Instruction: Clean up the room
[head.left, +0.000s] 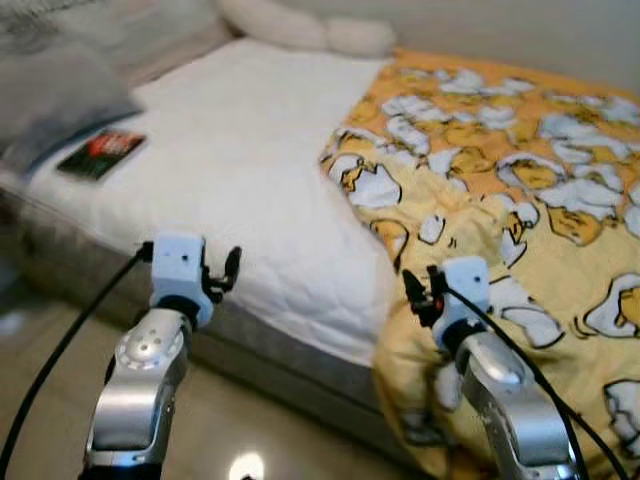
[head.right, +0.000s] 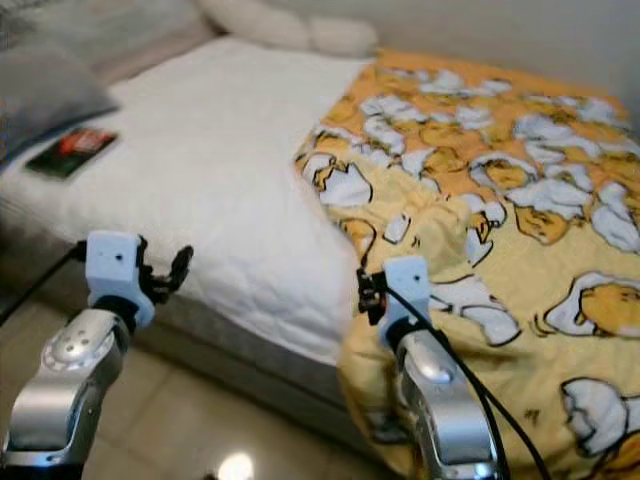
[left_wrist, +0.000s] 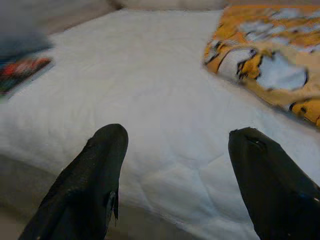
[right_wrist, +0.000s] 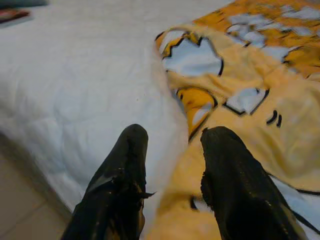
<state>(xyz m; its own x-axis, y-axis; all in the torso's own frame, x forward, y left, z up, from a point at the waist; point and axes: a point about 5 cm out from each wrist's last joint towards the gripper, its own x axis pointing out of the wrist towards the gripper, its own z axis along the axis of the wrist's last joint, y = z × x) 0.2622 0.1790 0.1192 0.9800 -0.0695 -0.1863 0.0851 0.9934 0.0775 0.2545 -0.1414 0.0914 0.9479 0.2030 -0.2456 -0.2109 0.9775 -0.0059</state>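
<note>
The yellow egg-print blanket (head.left: 520, 190) covers the bed's right half, leaving the white quilted mattress (head.left: 240, 170) bare. Both end effectors are empty: left end effector (left_wrist: 172, 165) wide, right end effector (right_wrist: 172, 150) narrower, at the blanket edge. Grip the hem firmly, then pull evenly leftward.

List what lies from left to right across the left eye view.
Red and black book → left gripper → white mattress → right gripper → yellow patterned blanket.

Quilted matt white cloth covers the bed (head.left: 250, 190); the yellow blanket (head.left: 520, 200) looks soft, perhaps fleece; the floor (head.left: 60, 330) is glossy.
</note>
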